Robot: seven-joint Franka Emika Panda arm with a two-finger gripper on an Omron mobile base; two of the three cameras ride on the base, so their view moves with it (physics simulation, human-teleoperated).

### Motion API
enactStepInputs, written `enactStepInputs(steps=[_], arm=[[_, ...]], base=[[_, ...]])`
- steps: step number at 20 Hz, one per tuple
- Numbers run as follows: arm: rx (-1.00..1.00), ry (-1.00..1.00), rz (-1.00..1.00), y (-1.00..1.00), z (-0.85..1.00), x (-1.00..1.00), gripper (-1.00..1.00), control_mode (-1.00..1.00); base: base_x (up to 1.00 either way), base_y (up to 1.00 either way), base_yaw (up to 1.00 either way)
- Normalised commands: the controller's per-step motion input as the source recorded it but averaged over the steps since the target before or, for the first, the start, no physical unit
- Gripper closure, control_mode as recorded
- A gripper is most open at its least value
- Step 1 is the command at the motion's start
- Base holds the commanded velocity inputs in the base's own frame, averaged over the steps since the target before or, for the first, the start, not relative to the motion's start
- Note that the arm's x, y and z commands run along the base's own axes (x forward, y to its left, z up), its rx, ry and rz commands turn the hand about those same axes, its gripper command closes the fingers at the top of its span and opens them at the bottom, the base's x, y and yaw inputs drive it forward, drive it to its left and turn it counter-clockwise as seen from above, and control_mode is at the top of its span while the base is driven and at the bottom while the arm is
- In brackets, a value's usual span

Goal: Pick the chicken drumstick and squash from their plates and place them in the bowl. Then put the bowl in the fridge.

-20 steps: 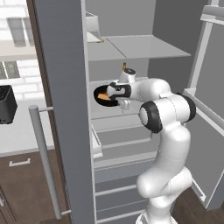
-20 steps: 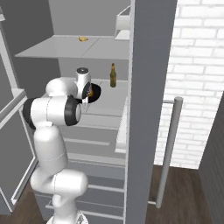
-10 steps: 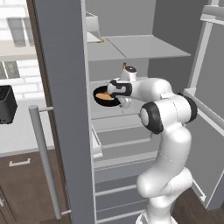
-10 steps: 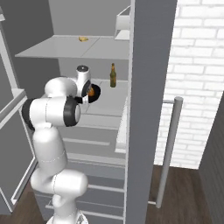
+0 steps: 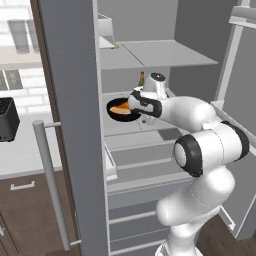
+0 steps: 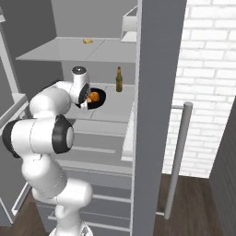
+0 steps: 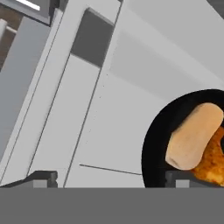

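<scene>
Gripper stands wide open, holding nothing, one fingertip over the bowl rim at four o'clock. Arm reaches forward, elbow bent, into the fridge. That bowl sits on the shelf with squash over drumstick; likely rigid, glossy, slippery, best pinched at the rim.

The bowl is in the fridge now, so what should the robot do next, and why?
Probably draw the gripper straight back out. The black bowl sits on the fridge shelf holding the squash and chicken drumstick, and the gripper is open beside its rim, so only retreating remains.
</scene>
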Motion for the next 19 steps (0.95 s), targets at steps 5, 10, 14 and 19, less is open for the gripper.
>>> enactStepInputs(steps=[5, 10, 14, 19], arm=[[0.00, 0.00, 0.00, -0.04, 0.16, -1.00, -1.00, -1.00], [0.00, 0.00, -0.01, -0.05, 0.00, -1.00, -1.00, -1.00], [0.00, 0.00, -0.05, -0.06, 0.00, -1.00, -1.00, -1.00], [0.00, 0.03, -0.04, -0.27, 0.00, -1.00, -1.00, -1.00]], base=[[0.00, 0.00, 0.00], [0.00, 0.00, 0.00], [0.00, 0.00, 0.00], [0.00, 0.00, 0.00]])
